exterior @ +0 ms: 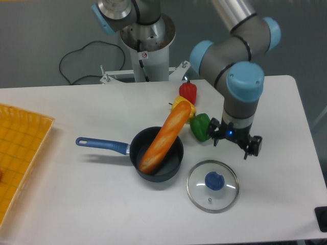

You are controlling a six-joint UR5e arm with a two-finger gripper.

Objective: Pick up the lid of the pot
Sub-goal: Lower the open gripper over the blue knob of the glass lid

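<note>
My gripper (231,144) is over the right part of the table with its two fingers pointing down and spread apart, nothing between them. Below it in the view, nearer the camera, the clear round pot lid (203,198) lies flat on the table. A round blue knob (214,180) stands up from the lid. The fingers are apart from the knob; their exact height above the table is hard to judge.
Left of the lid is a black pan (162,174) with a blue handle, holding a long orange-brown loaf (164,139). Green (200,126), yellow (187,104) and red (188,92) vegetable-like items stand behind. An orange crate (23,148) borders the left.
</note>
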